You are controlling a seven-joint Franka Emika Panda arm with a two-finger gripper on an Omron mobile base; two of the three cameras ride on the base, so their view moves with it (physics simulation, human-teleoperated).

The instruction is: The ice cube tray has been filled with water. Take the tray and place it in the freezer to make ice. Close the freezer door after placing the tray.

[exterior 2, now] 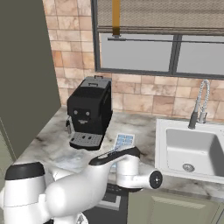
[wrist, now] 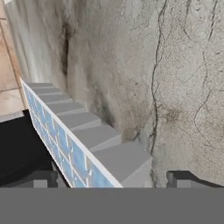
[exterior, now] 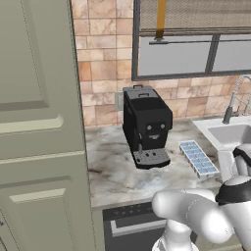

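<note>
The ice cube tray lies flat on the marble counter, to the right of the black coffee machine. Its cells show pale blue water. In the right base view the tray peeks out behind my white arm. In the hand view my gripper is open, turned on its side in front of the near end of the tray. One fingertip stands on each side of that end, and nothing is held. The freezer and the freezer door are out of view.
A sink with a tall faucet sits just right of the tray. A tall pale green cabinet bounds the counter on the left. A tiled wall and a window stand behind, and a dark appliance front sits under the counter edge.
</note>
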